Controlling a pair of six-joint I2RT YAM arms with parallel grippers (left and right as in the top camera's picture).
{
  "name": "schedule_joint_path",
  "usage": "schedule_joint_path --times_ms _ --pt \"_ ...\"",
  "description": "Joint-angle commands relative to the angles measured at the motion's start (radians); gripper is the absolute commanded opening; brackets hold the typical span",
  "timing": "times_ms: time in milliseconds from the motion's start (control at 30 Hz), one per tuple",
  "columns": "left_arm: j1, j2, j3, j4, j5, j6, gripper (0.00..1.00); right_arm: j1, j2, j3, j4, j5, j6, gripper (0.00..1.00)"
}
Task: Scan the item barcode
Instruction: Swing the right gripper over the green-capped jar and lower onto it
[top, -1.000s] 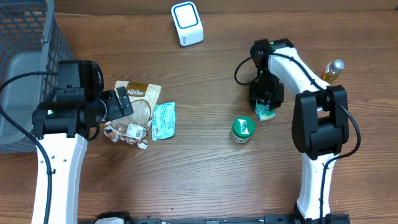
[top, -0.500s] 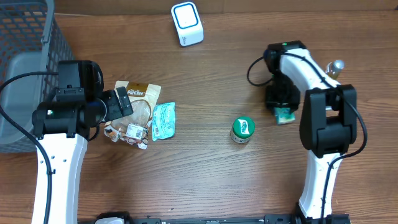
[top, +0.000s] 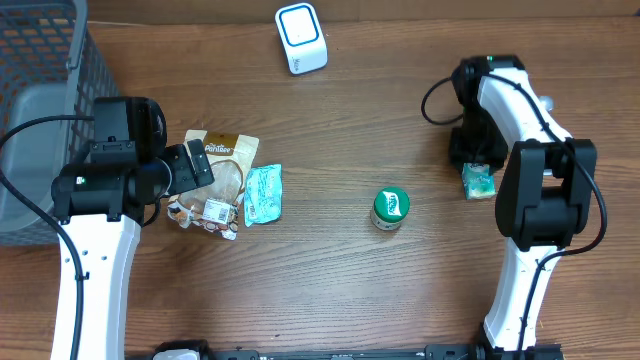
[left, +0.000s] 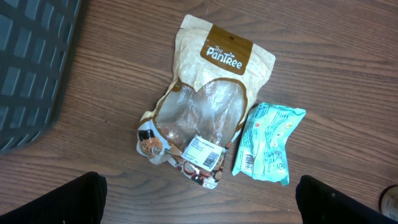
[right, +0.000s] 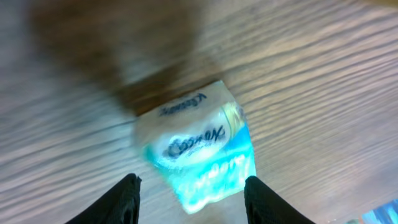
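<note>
Wooden tabletop from above: the right gripper (right: 193, 190) grips a small teal-and-white packet (top: 480, 182) at the table's right side, jaws half closed around it, and the white scanner (top: 301, 38) sits well apart, far and left of it.

A brown wood-grain table (top: 330, 280) seen from above. At its far edge sits a white scanner (top: 301, 38) with a blue square face. A grey mesh basket (top: 60, 60) fills the left corner. Beside it lies a flat tan pouch (top: 222, 160) with a clear window, touching a teal packet (top: 263, 193) on its right. Near the centre stands a green-lidded jar (top: 390, 208). Further right is a small blue and white packet (top: 479, 181); whether it rests on the wood is unclear.
</note>
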Motion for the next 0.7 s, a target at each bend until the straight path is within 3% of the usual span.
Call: schedule_joint_path --times_ms 0,300,667 --pt "-0.007 0.002 0.010 0.001 -0.006 0.009 1.00 0.038 -0.045 0.087 -0.032 -0.045 0.001 0.52" --pt "-0.007 0.002 0.010 0.001 -0.006 0.009 0.99 0.167 -0.192 0.098 -0.069 -0.165 0.002 0.51" --pt "-0.007 0.002 0.010 0.000 -0.006 0.009 1.00 0.325 -0.377 0.067 -0.062 -0.167 0.081 0.52"
